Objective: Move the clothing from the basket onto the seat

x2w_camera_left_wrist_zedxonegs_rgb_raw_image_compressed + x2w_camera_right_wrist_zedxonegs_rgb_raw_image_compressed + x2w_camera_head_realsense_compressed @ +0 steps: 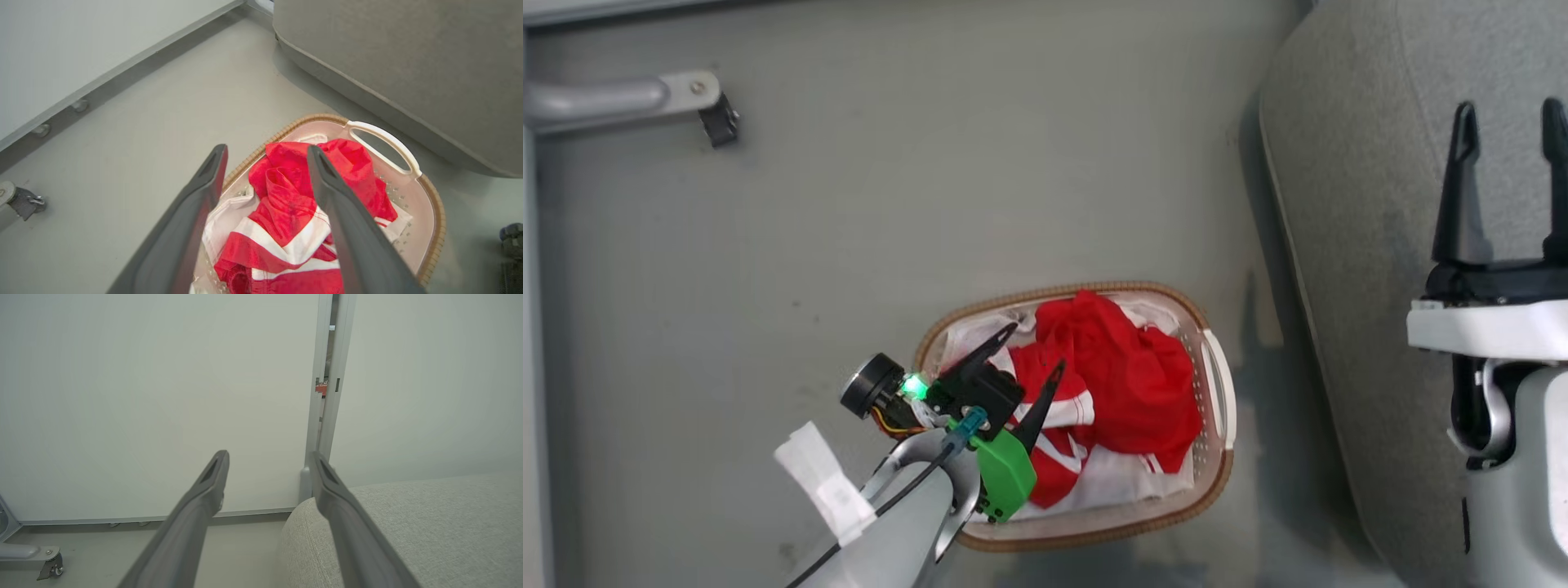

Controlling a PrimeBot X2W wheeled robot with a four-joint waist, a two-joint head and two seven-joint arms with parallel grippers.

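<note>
Left gripper [1036, 346]: jaws spread wide, nothing between them. It hangs over the left end of the basket [1094, 287], tips just above the clothing [1127, 367], a red heap lying inside on a white cloth [1119, 482]. Right gripper [1511, 104] is spread too and empty, over the seat [1356, 163] beside the basket. Step in hand, as I judge it: the reach for a pick. Next you lower the left, close on a thick fold, and lift clear.

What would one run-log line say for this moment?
left claw: open, above clothing in basket | right claw: open, empty, above seat | stage: nothing grasped yet
</note>
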